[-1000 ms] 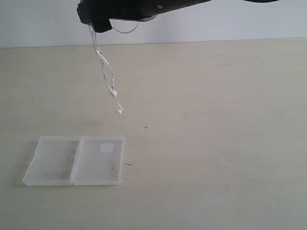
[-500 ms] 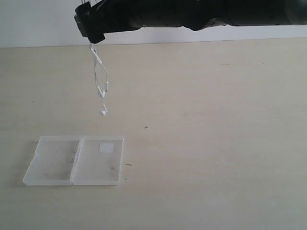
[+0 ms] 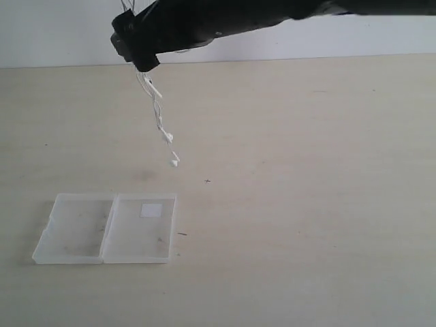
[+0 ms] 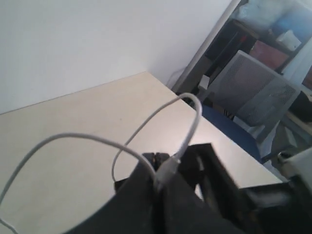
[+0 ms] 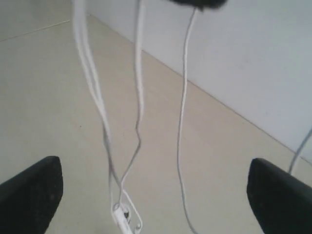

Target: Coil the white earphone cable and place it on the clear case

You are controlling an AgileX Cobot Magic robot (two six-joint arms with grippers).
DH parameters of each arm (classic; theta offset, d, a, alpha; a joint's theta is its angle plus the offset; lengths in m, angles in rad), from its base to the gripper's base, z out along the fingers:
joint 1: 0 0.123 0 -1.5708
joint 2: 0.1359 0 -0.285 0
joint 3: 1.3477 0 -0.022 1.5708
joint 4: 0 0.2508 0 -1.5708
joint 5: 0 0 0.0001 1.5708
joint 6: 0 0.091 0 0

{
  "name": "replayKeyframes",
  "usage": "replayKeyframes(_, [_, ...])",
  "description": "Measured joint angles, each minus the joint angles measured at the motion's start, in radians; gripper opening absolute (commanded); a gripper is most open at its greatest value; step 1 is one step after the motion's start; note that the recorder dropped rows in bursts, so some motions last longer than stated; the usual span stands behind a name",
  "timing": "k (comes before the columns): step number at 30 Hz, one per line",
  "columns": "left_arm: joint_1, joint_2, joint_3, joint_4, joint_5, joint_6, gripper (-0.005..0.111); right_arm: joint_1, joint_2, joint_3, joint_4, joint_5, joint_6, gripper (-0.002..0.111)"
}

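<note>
The pale counter fills most of the exterior view, with a white wall behind it. A black arm stretches across the top of that view from the right, and its end sits high over the left part of the counter. Which arm this is cannot be told from here.

The clear case lies open and flat on the counter near the front left, its two shallow halves side by side. The right half carries a small white sticker. Nothing lies in or on the case.

The earphone cable hangs in the air from the end of the black arm. It drops in thin tangled strands toward the counter without reaching it. It is apart from the case, with its lower end above and behind the sticker half.

In the left wrist view the left jaws are clenched on the cable, which loops upward in two arcs from the pinch. In the right wrist view the right jaws stand wide apart and hold nothing. Their dark fingertips sit at the two sides of that view, and the cable strands hang between them.

The lowest earbud dangles at the cable's end.
</note>
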Motion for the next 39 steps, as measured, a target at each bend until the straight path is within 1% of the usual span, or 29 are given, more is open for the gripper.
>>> replayKeyframes(2, [0.000,0.007,0.000,0.043,0.009,0.012,0.000,0.000,-0.065,0.000,-0.010,0.076,-0.038,0.097])
replayKeyframes(5, [0.000,0.007,-0.001,0.119,0.033,0.032,0.000,0.000,-0.157,-0.002,-0.019,0.127,-0.099,0.097])
replayKeyframes(7, [0.000,0.009,-0.035,0.188,0.106,0.055,0.000,0.000,-0.224,-0.002,-0.094,0.186,-0.125,0.094])
replayKeyframes(9, [0.000,0.011,-0.091,0.250,0.181,0.059,0.000,0.000,-0.247,-0.002,-0.149,0.213,-0.106,0.084])
replayKeyframes(10, [0.000,0.011,-0.120,0.272,0.215,0.061,0.000,0.000,-0.249,-0.002,-0.172,0.218,-0.086,0.074])
replayKeyframes(12, [0.000,0.011,-0.189,0.345,0.258,0.072,0.000,0.000,-0.251,-0.002,-0.231,0.235,0.008,0.059])
replayKeyframes(13, [0.000,0.011,-0.225,0.387,0.265,0.076,0.000,0.000,-0.251,-0.002,-0.279,0.264,0.052,0.059])
replayKeyframes(14, [0.000,0.011,-0.237,0.408,0.267,0.076,0.000,0.000,-0.251,-0.002,-0.300,0.287,0.066,0.063])
replayKeyframes(17, [0.000,0.011,-0.257,0.473,0.269,0.106,0.000,0.000,-0.251,-0.002,-0.344,0.355,0.035,0.072])
replayKeyframes(19, [0.000,0.011,-0.258,0.515,0.274,0.157,0.000,0.000,-0.251,-0.002,-0.360,0.381,-0.015,0.072])
replayKeyframes(22, [0.000,0.028,-0.261,0.587,0.279,0.335,0.000,0.000,-0.245,-0.002,-0.433,0.365,-0.094,0.072])
replayKeyframes(24, [0.000,0.037,-0.261,0.629,0.279,0.426,0.000,0.000,-0.236,-0.002,-0.456,0.352,-0.165,0.072])
replayKeyframes(26, [0.000,0.047,-0.261,0.663,0.280,0.471,0.000,0.000,-0.225,-0.002,-0.460,0.326,-0.239,0.072])
replayKeyframes(28, [-0.007,0.056,-0.261,0.693,0.280,0.490,0.000,0.000,-0.225,-0.002,-0.458,0.275,-0.270,0.072])
replayKeyframes(30, [-0.032,0.065,-0.261,0.720,0.280,0.497,0.000,0.000,-0.225,-0.002,-0.419,0.213,-0.292,0.072])
replayKeyframes(31, [-0.050,0.069,-0.261,0.736,0.280,0.498,0.000,0.000,-0.225,-0.002,-0.364,0.197,-0.323,0.072])
replayKeyframes(35, [-0.082,0.073,-0.261,0.785,0.274,0.498,0.000,0.000,-0.225,-0.002,-0.196,0.206,-0.457,0.072])
replayKeyframes(36, [-0.094,0.074,-0.261,0.800,0.260,0.503,0.000,0.000,-0.225,-0.002,-0.110,0.221,-0.531,0.072])
replayKeyframes(39, [-0.103,0.074,-0.261,0.817,0.246,0.518,0.000,0.000,-0.225,-0.002,-0.004,0.253,-0.636,0.072])
